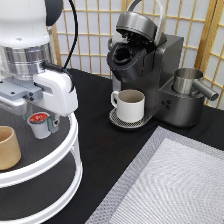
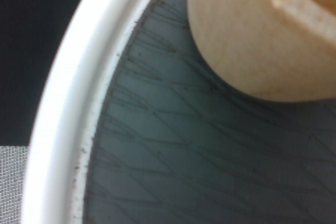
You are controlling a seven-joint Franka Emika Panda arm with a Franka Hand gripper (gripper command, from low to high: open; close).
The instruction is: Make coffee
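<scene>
Your claw (image 1: 41, 121) sits low over the coffee pod (image 1: 39, 124) on the white tiered stand's (image 1: 70, 150) upper shelf, near the tan cup (image 1: 7, 147). I cannot tell whether it pinches the pod. Keep it centred and vertical; the brewer (image 1: 145, 60) lid stands open.

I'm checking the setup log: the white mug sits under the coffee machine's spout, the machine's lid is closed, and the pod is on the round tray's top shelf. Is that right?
Not quite. The exterior view shows the coffee machine with its lid raised, the pod chamber open. The rest holds: the white mug stands under the spout, and the pod sits on the round tray's top shelf, with the gripper right at it.
</scene>
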